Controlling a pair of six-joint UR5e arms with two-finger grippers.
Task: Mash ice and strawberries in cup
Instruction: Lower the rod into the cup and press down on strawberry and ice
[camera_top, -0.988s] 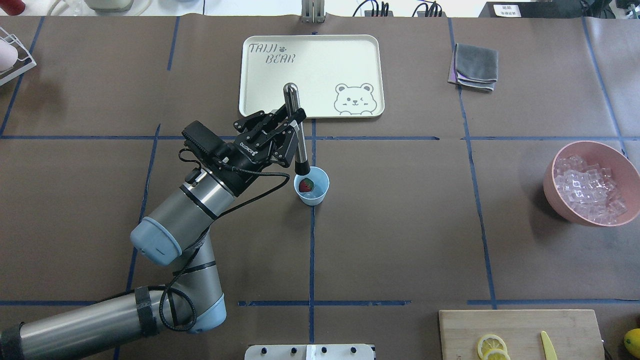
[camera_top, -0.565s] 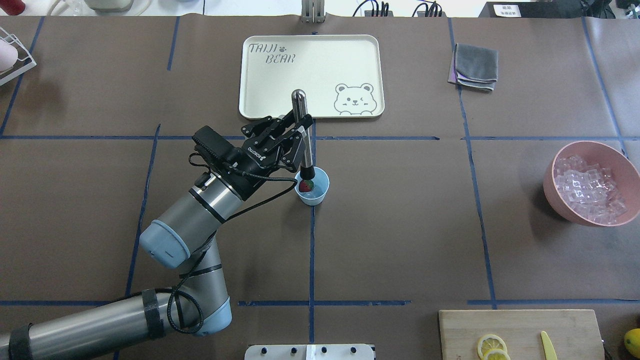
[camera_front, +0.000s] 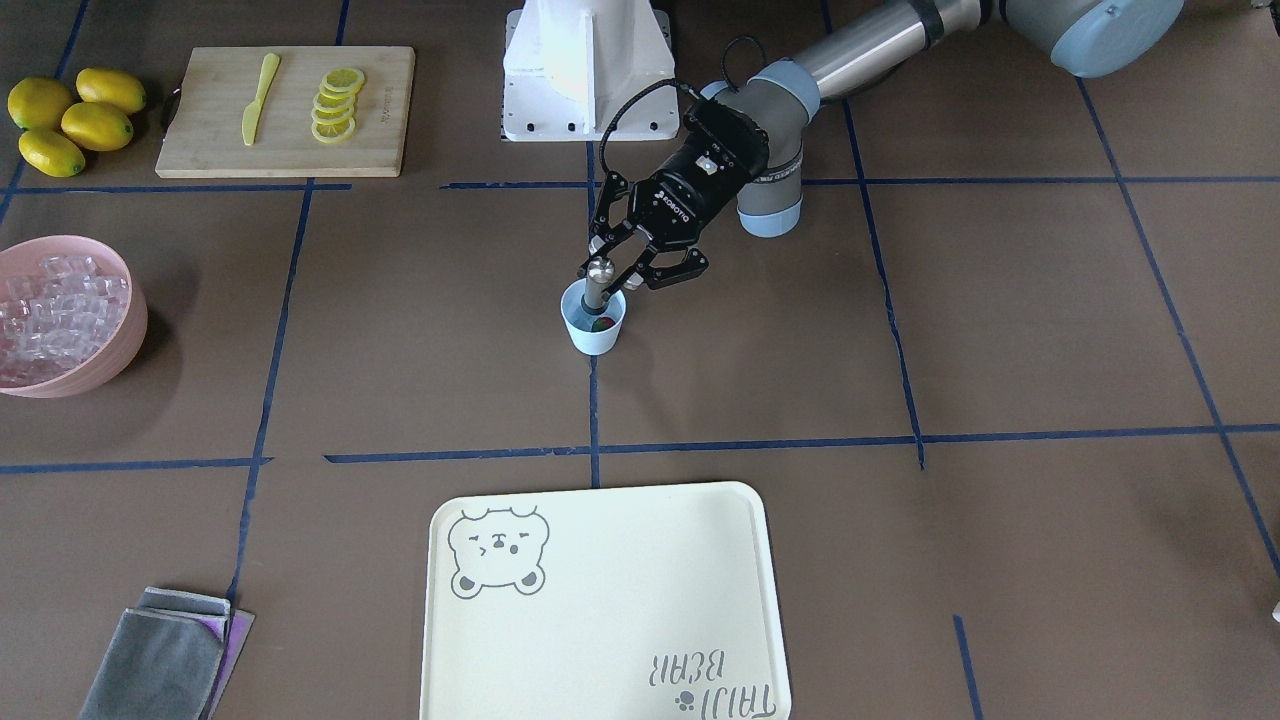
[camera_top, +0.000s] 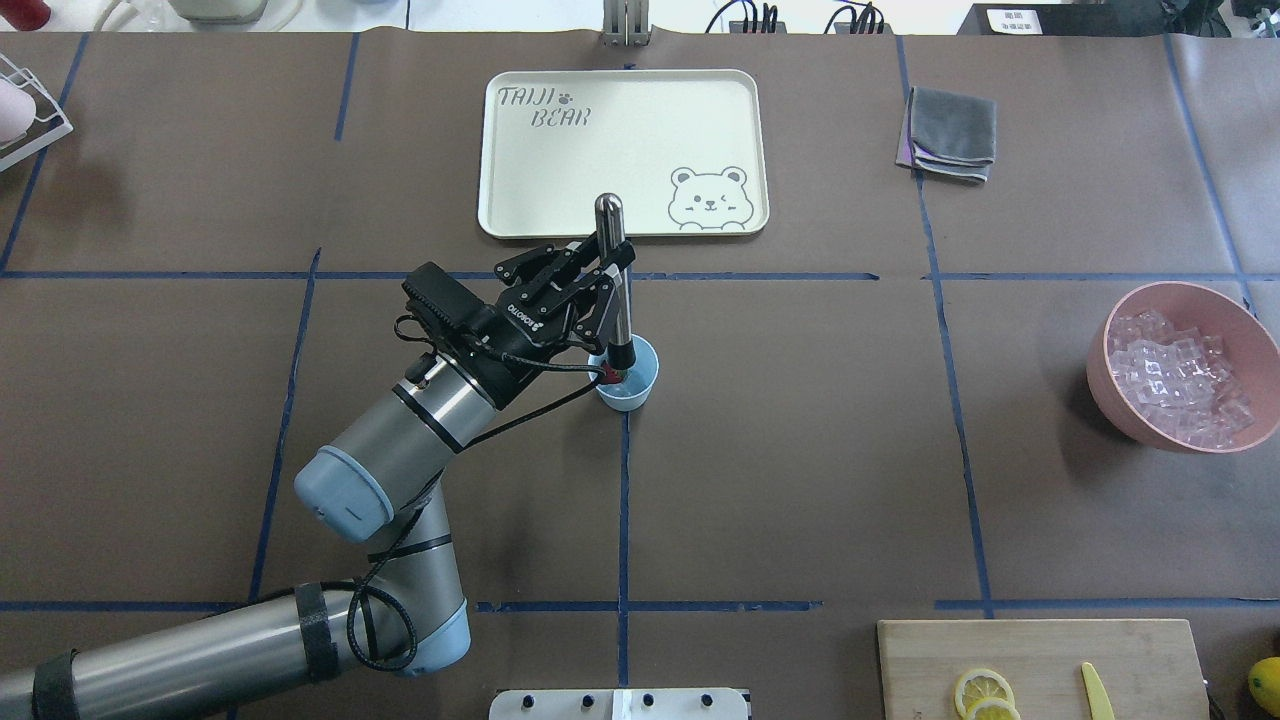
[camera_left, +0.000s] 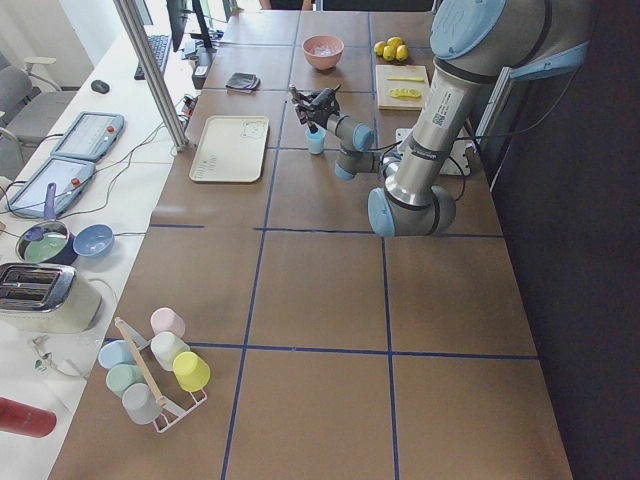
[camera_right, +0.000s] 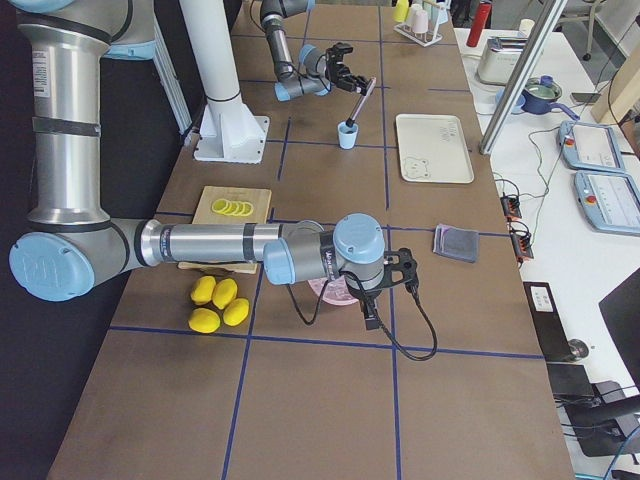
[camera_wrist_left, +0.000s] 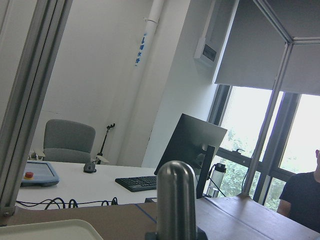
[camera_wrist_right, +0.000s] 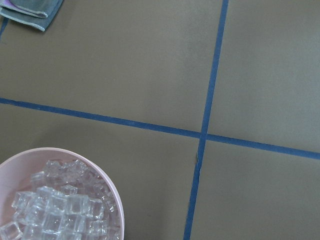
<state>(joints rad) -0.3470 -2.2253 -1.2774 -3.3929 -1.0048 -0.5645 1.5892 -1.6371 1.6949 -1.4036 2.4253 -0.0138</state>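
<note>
Left gripper (camera_top: 611, 262) is pinched on the upper shaft of a steel muddler (camera_top: 616, 300). The grip sits high, presumably so the fingers clear the rim while the dark head goes down inside. The muddler stands nearly upright, leaning slightly away from the robot, with its head inside the cup (camera_top: 632, 392). The cup stands on the table's centre tape line, just below the gripper. The strawberry (camera_top: 607, 374) shows as a sliver of red at the cup's near-left inner side, beside or under the muddler head; I cannot tell if they touch. I make out no cubes in the cup, though its interior is mostly hidden. The ice (camera_top: 1175, 375) I can see is heaped in the pink bowl (camera_top: 1118, 412), well apart at the robot's right. The right gripper (camera_right: 400, 270) hangs by that bowl and the wrist view looks down on the ice, probably staged for scooping. It shows only from the side, but its fingers are spread. Judgement: pressing step starting. Risk: the light, unbraced cup may tip under an off-centre push.
</note>
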